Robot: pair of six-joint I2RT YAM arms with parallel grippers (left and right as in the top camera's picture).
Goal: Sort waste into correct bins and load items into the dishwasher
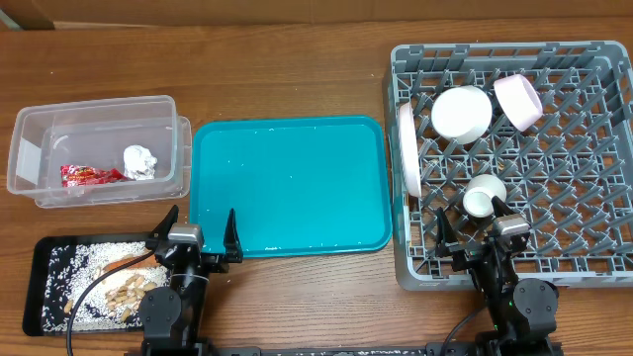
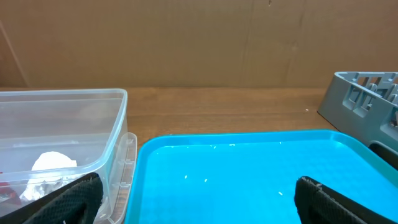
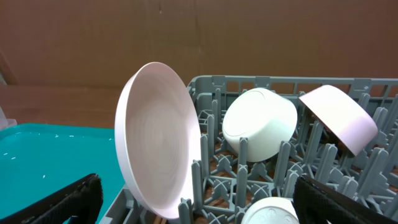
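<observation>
The grey dishwasher rack on the right holds a white plate on edge, a white bowl, a pink bowl and a small white cup. My right gripper hovers open over the rack's near edge, the cup between its fingers but apart from them. The clear tub holds a red wrapper and a tissue ball. Rice and beige scraps lie in the black tray. My left gripper is open and empty at the teal tray's near left corner.
The teal serving tray lies in the middle between tub and rack, with a few rice grains on it. A brown cardboard wall stands behind the table. Bare wood shows along the far side of the table.
</observation>
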